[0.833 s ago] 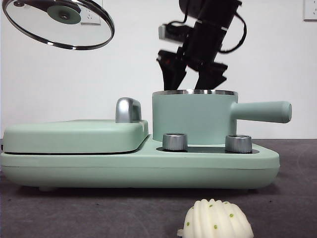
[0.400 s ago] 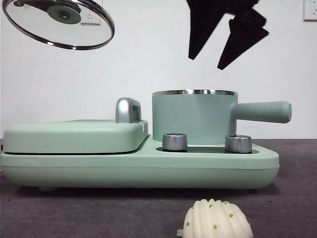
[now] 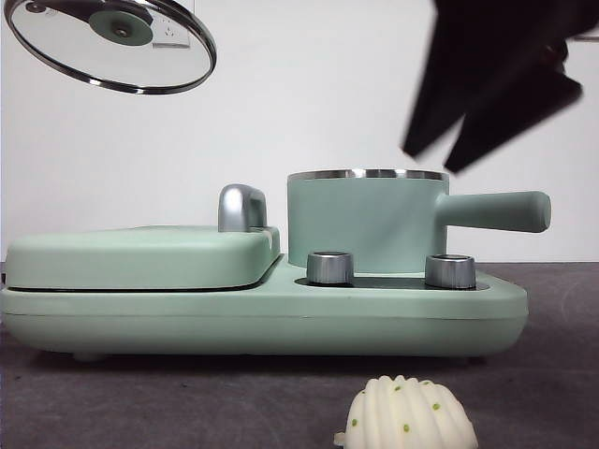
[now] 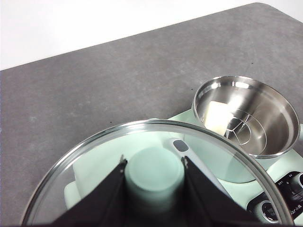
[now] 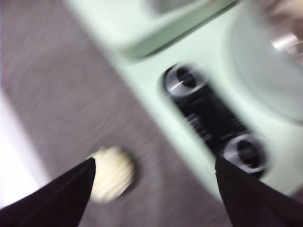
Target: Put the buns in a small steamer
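Right gripper (image 3: 468, 140) swings away from the pot (image 3: 365, 222)
Now at two o'clock, jaws apart, empty; left gripper (image 4: 154, 171) clamps the lid (image 4: 156, 177) knob.

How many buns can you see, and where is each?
2. A ribbed bun lies on the table in front of the cooker; a pale bun lies inside the small steamer. None seems hidden.

The table (image 3: 168, 402) was a dark grey, matte, lightly speckled surface. A mint-green cooker base (image 3: 262, 318) stood directly on it, resting on small feet. The ribbed bun (image 3: 408, 416), cream-white with green specks, lay on the table in front of the base, apart from it.
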Controlling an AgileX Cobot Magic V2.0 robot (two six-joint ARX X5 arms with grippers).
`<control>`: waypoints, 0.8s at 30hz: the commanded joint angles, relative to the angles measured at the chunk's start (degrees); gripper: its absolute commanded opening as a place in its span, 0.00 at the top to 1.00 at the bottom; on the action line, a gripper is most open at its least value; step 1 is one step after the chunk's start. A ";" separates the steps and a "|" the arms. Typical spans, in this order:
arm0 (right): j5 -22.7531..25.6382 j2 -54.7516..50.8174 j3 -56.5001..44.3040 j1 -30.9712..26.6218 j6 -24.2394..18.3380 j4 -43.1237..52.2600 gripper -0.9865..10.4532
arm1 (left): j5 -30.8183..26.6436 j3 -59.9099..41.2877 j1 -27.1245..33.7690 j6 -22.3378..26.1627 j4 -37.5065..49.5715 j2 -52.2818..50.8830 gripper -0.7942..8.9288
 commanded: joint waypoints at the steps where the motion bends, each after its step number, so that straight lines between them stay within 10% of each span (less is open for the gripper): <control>1: -0.50 0.13 -2.34 3.89 -5.60 0.22 0.56 | 0.00 0.76 -0.22 0.83 1.70 -0.07 0.91; 24: 1.27 15.80 -6.47 12.24 -7.76 9.86 0.52 | 0.00 0.76 -0.22 0.83 1.44 -0.07 0.91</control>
